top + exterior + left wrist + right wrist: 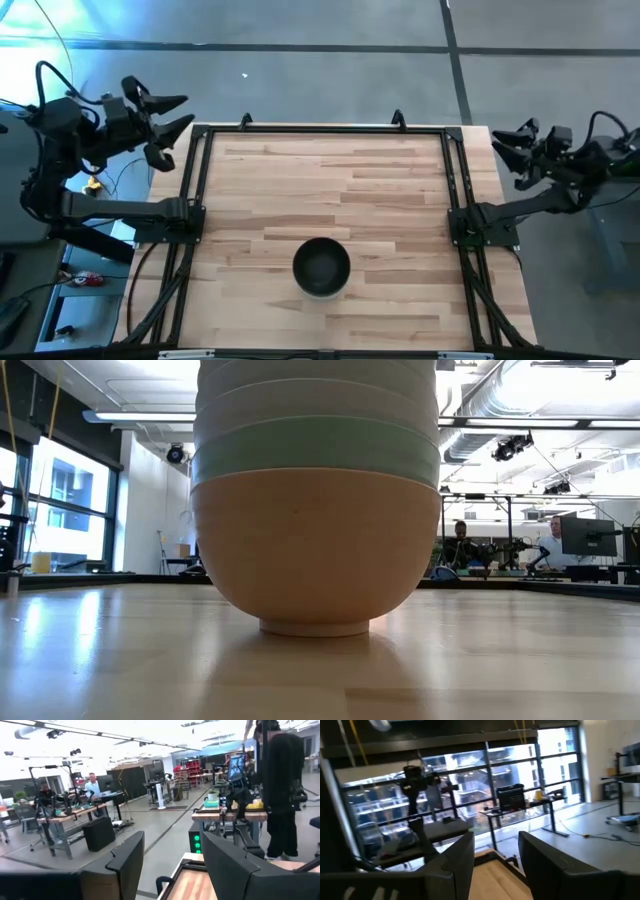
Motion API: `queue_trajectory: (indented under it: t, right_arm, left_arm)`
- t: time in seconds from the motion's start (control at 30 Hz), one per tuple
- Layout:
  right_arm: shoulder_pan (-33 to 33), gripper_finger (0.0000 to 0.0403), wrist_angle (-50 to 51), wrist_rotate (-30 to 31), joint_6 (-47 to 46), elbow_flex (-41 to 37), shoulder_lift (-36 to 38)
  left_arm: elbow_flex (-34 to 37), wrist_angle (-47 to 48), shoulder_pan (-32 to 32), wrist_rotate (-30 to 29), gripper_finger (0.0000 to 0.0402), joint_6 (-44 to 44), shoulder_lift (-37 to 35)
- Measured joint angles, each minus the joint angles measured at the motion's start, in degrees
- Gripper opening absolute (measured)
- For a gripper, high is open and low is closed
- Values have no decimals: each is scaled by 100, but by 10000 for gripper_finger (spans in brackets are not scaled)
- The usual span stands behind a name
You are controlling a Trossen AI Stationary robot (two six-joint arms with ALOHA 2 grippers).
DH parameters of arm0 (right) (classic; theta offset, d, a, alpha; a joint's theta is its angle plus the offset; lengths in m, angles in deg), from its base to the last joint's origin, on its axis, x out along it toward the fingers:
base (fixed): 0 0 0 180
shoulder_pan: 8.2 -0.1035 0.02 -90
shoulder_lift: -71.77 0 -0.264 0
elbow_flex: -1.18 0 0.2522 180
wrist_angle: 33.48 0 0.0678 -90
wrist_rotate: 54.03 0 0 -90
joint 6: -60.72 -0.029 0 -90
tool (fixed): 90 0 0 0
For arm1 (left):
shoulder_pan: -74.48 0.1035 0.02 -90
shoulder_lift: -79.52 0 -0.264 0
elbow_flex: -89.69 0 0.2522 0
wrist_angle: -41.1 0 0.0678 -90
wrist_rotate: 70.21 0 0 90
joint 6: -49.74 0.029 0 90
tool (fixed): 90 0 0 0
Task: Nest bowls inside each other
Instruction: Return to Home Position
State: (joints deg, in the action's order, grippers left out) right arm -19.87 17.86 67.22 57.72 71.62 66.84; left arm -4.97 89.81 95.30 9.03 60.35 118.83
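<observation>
Bowls [315, 550] stand nested in one stack, centred on the table [400, 190] near its front edge. Left gripper [180, 112] and right gripper [505, 158], jaws apart and empty, sit beyond the far corners, about equally far from the stack.

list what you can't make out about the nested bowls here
1. High view: the round black bowl on top covers every bowl beneath it, hiding their count and colours.
2. Low view: the top edge cuts off the stack above the peach-orange bowl, mint green bowl and white bowls.
3. Wrist views: the left gripper and right gripper face the room; no bowl shows.
</observation>
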Motion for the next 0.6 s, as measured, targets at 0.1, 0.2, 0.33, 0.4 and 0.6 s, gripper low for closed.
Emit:
queue_trajectory:
  t: [0.1,0.2,0.33,0.4,0.6]
  right_arm:
    - [174,147,-100,10,0,-145,0]
    - [306,147,-276,22,2,-260,-5]
    - [449,147,-428,25,0,-390,-63]
    - [498,147,-516,19,0,-444,-78]
    - [535,147,-546,-118,-101,-472,-239]
  left_arm:
    - [186,-87,0,-22,186,-15,-131]
    - [390,-83,0,-164,186,-63,-223]
    - [695,-166,2,-243,186,-132,-379]
    - [834,-198,2,-260,186,-159,-483]
    - [1302,-209,0,-51,186,-251,-863]
